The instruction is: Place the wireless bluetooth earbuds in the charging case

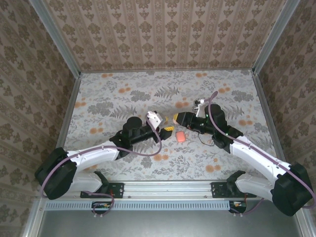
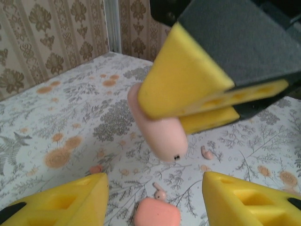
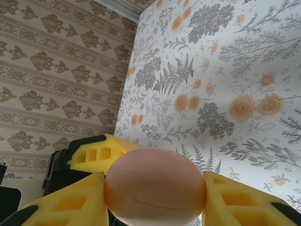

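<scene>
The charging case (image 3: pixel 154 181), a smooth salmon-pink plastic pebble with a fine seam line, is clamped clear of the worktop (image 1: pixel 123 94) between the yellow cut-out pads (image 3: pixel 235 197) of the right tool (image 3: pixel 154 190). The left tool (image 2: pixel 154 181) is held wide, with nothing between its fingers. On the worktop beneath it the tiny earbuds (image 2: pixel 161 192) are seen: one just beside a rounded salmon-pink piece (image 2: pixel 156 213), the second earbud (image 2: pixel 206 153) apart from both. The worktop is covered in a grey fern and orange flower print. The walls (image 1: pixel 163 29) are papered in brown damask and framed by metal posts (image 1: pixel 54 37).
</scene>
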Available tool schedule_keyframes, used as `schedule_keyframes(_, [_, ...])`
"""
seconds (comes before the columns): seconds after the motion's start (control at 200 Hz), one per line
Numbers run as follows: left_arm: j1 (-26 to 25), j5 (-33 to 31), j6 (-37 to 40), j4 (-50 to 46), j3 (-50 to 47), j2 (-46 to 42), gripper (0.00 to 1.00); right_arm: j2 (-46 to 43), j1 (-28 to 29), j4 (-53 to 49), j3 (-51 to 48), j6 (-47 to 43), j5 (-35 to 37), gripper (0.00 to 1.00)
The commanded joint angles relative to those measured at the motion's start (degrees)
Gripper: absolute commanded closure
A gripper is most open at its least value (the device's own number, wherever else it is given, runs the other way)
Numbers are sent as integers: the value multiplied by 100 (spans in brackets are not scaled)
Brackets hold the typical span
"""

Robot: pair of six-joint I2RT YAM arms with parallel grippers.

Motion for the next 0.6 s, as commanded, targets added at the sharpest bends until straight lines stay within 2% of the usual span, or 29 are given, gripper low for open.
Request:
schedule_keyframes(0.0, [-50,83,46,369,201,31,45,-137,114,357,-55,102,-88,58])
schedule_keyframes(0.295, [-54,-12,-179,540,236,28,52,-103,337,609,-65,104,-78,58])
schedule_keyframes(0.49, [-65,0,-235,562,259,30,61,-87,388,614,-64,86,-70,58])
schedule_keyframes(0.595, [-58,52,-291,538,282,28,71,-76,408,617,-72,61,-69,58])
